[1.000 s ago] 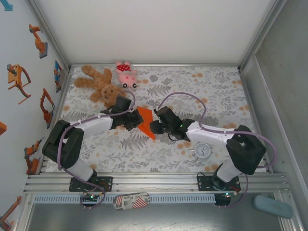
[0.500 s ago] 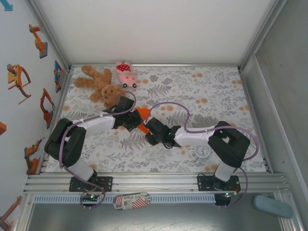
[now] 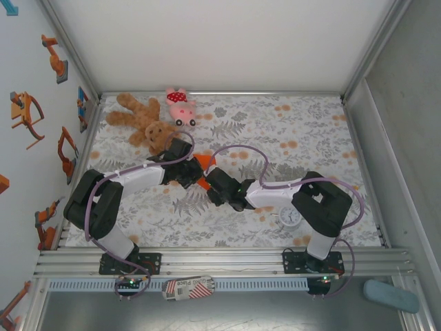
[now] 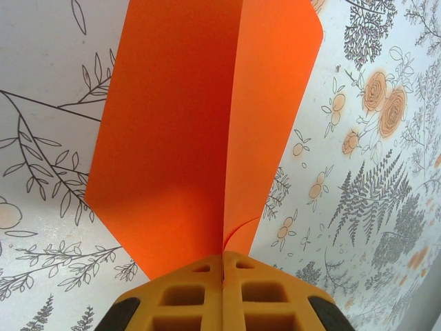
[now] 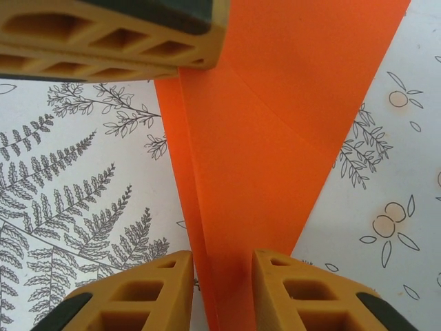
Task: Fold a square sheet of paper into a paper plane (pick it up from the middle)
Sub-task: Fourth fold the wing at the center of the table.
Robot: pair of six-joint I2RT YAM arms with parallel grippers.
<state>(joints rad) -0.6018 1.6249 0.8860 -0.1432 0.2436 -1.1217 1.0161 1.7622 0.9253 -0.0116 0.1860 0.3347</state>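
Left claw clenched on folded orange paper, pinching its crease. Right claw released, fingers parted, straddling the paper's narrow end from 5 o'clock. Paper between both claws over floral surface, at 5 o'clock from bear; clock well apart at 4 o'clock.

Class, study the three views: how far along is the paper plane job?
Done: the paper is no flat square; it is folded narrow, with a centre crease and overlapping layers. In hand: the left pincer is shut on the crease, and the right pincer straddles the paper, jaws apart. Left: probably pressing the last folds and setting it down.
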